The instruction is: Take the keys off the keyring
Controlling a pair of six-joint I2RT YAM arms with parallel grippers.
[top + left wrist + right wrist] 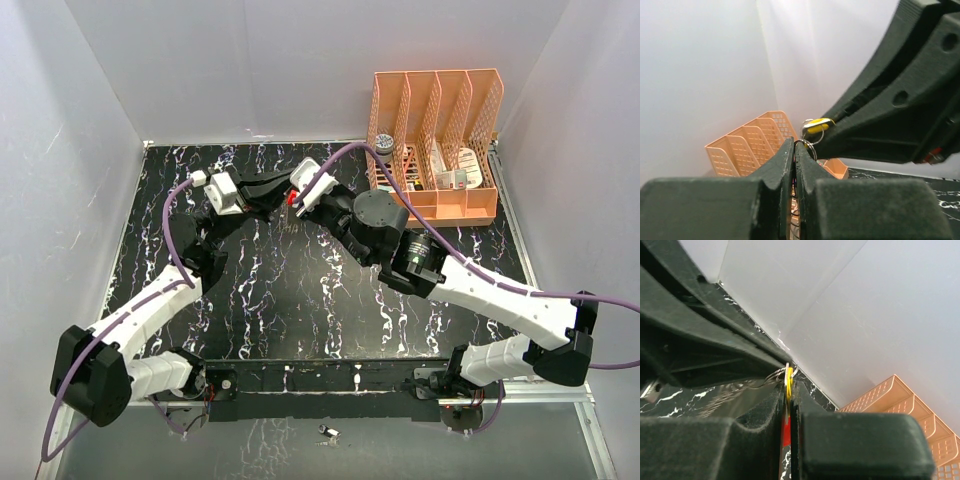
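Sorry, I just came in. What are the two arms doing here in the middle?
The two arms meet in the air above the table. The left gripper is shut on the thin keyring. The right gripper is shut on the yellow key, with the red key deeper between its fingers. The yellow key seems still joined to the ring, so nothing is off yet.
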